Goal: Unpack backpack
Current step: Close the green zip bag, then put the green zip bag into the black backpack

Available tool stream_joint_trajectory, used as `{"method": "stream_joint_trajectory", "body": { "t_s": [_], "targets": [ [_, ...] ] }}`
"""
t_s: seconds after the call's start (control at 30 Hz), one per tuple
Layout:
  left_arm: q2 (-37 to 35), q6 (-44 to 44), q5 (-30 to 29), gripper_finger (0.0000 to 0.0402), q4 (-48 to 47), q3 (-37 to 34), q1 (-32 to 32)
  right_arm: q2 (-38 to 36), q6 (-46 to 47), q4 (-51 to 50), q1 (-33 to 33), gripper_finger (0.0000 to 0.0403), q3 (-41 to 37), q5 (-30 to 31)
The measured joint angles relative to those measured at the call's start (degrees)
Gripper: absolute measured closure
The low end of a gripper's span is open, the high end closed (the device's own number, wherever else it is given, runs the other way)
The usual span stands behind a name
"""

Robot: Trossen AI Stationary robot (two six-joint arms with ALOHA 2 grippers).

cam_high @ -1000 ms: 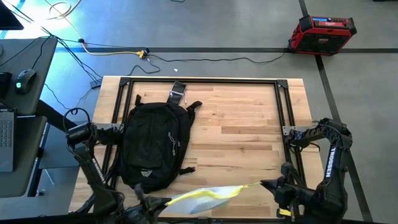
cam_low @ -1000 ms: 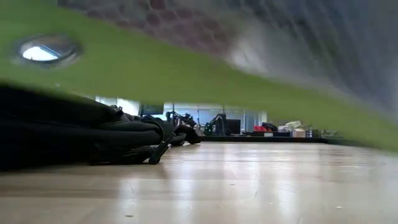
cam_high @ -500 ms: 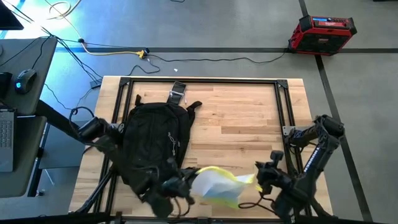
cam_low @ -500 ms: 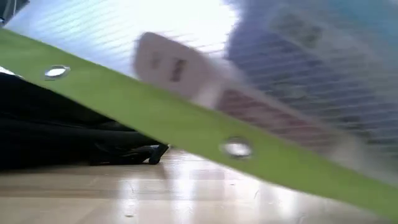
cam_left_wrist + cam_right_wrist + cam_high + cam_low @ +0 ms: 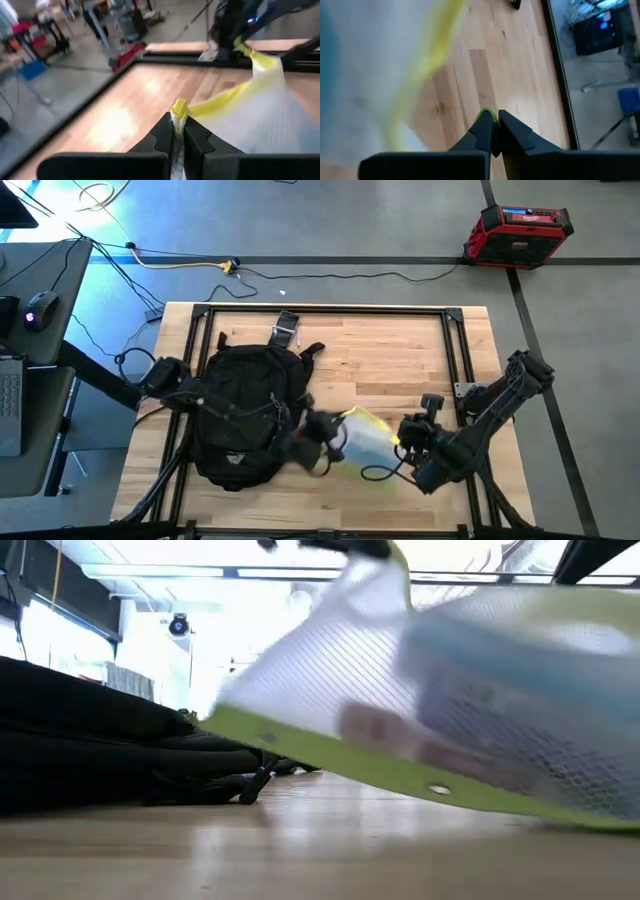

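large rounded black fabric backpack (image 5: 245, 415): flat on wooden bench (image 5: 400, 350), left side | left gripper (image 5: 178, 131) and right gripper (image 5: 491, 131): jaws clamped on translucent yellow-trimmed mesh pouch (image 5: 362, 442), held above bench

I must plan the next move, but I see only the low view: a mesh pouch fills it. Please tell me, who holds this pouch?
Observer: Both grippers. The left gripper is shut on one yellow corner of the pouch.
Operator: And the right one?
Observer: The right gripper is shut on the trim at the opposite end.
Operator: Where is the pouch over the table?
Observer: In the high view it is just right of the backpack, over the near half of the table.
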Motion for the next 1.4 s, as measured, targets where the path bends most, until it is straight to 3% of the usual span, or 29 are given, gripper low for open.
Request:
{"method": "stream_joint_trajectory", "body": {
  "t_s": [0.2,0.37,0.53,0.63,0.73,0.83,1.0,1.17,1.3,1.4],
  "targets": [
    [1.80,-5.24,14.45,0.0362,-0.08,-0.02,4.95,-2.20,-2.38,0.02,-1.64,0.0374,0.00,-7.17],
    [1.31,-0.64,18.75,0.0318,-2.83,0.13,5.01,-2.36,-0.34,0.11,0.13,0.0303,-0.60,-10.45],
    [-0.26,6.15,20.67,0.0294,-16.99,6.81,1.90,-2.37,1.58,0.47,3.74,0.0233,-4.76,-10.49],
    [-0.17,4.88,21.31,0.0288,-29.52,12.63,-0.68,-2.36,3.93,3.00,6.23,0.0204,-7.64,-9.39],
    [-0.20,-2.59,24.81,0.0284,-39.35,16.83,-3.01,-2.37,3.92,11.91,8.96,0.0188,-10.31,-7.71],
    [-0.17,-12.30,32.73,0.0280,-48.20,18.95,-4.91,-2.36,1.55,23.87,11.60,0.0184,-12.51,-4.78],
    [1.69,-22.75,44.35,0.0266,-58.09,18.91,-8.62,-2.32,-9.21,46.19,14.52,0.0183,-17.31,-0.06],
    [3.45,-31.77,51.89,0.0241,-68.89,18.93,-11.99,-2.32,-18.83,64.45,14.53,0.0183,-23.89,1.34],
    [3.92,-40.57,57.60,0.0222,-78.77,18.86,-13.94,-2.32,-20.12,69.61,13.80,0.0183,-27.87,-1.14],
    [3.90,-41.20,58.44,0.0211,-80.70,17.96,-15.46,-2.32,-18.65,69.75,13.67,0.0183,-29.19,-3.30]
  ]
}}
